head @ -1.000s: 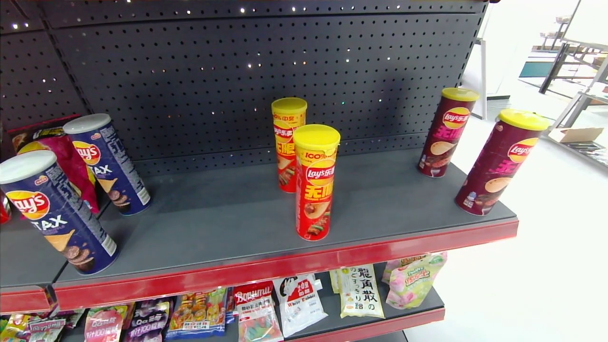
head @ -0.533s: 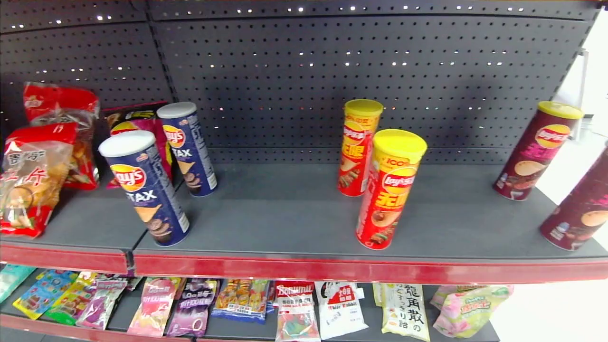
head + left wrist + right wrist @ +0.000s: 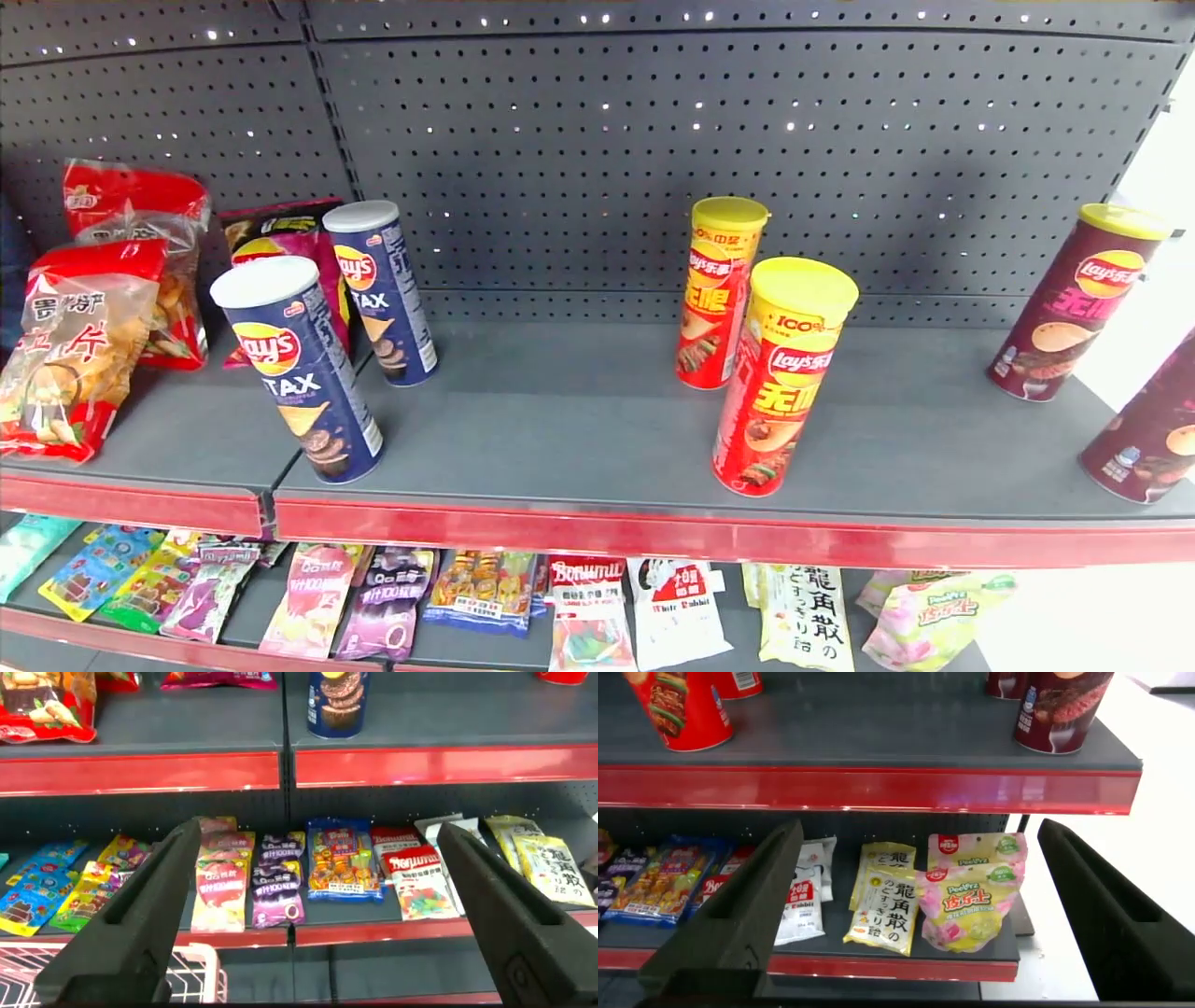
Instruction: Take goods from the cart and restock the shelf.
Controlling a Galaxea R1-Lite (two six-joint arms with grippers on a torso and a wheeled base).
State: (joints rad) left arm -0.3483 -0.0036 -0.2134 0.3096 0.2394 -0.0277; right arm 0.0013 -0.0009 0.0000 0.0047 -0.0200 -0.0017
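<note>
The grey shelf [image 3: 579,439] with a red front lip carries upright chip cans: two blue ones [image 3: 297,369] toward the left, two red-and-yellow ones [image 3: 782,373] in the middle, two maroon ones [image 3: 1074,299] at the right end. My left gripper [image 3: 318,835] is open and holds nothing, below the shelf's front, facing the lower shelf. A corner of the pink cart [image 3: 192,975] lies just beneath it. My right gripper [image 3: 922,831] is also open and holds nothing, below the shelf's right end.
Red snack bags [image 3: 70,345] stand on the neighbouring shelf section at the left. A lower shelf [image 3: 374,933] holds several flat candy bags. Bare room lies between the blue and red cans. A perforated back panel [image 3: 597,168] closes the rear.
The head camera has swung left, so the whole picture has shifted right and the red bags have come into view. The cans themselves have not moved.
</note>
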